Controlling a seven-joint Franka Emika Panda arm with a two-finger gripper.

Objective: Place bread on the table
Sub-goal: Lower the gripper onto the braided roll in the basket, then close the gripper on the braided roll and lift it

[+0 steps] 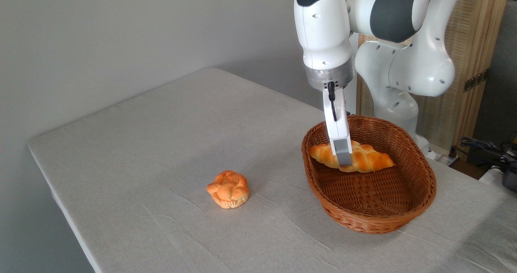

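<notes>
The grey-clothed worktop (161, 152) carried the brown wicker basket (387, 216) at the right, inside which the braided bread (367, 160) lay on the weave, my fingers (343, 159) open at its middle, while the small knotted bun (228, 189) sat well apart on the cloth.

Table (161, 135) (grey cloth): bun (228, 189), basket (420, 192)

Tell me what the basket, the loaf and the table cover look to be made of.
Basket: brown woven wicker or rattan, slightly glossy; the crossing strands show.
Loaf: braided, golden-orange with a smooth sheen; it could be real bread or a foam or plastic replica, the look leaves it open.
Table cover: light grey matte cloth, going by its faint wrinkles.
</notes>
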